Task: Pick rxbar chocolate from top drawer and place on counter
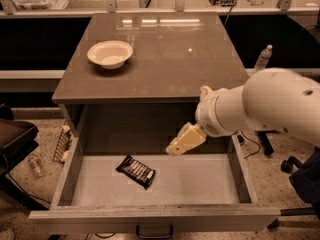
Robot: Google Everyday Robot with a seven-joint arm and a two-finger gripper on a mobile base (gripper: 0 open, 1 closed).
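The rxbar chocolate, a black wrapper with pale lettering, lies flat and slanted on the floor of the open top drawer, left of the middle. My gripper, a cream-coloured part at the end of the big white arm, hangs over the drawer's back middle. It is to the right of the bar and above it, apart from it. The grey-brown counter lies above the drawer.
A white bowl stands on the counter's left part. The drawer's dark pull handle is at the bottom edge. A water bottle stands to the right behind the cabinet. A dark chair is at the left, and chair wheels at the right.
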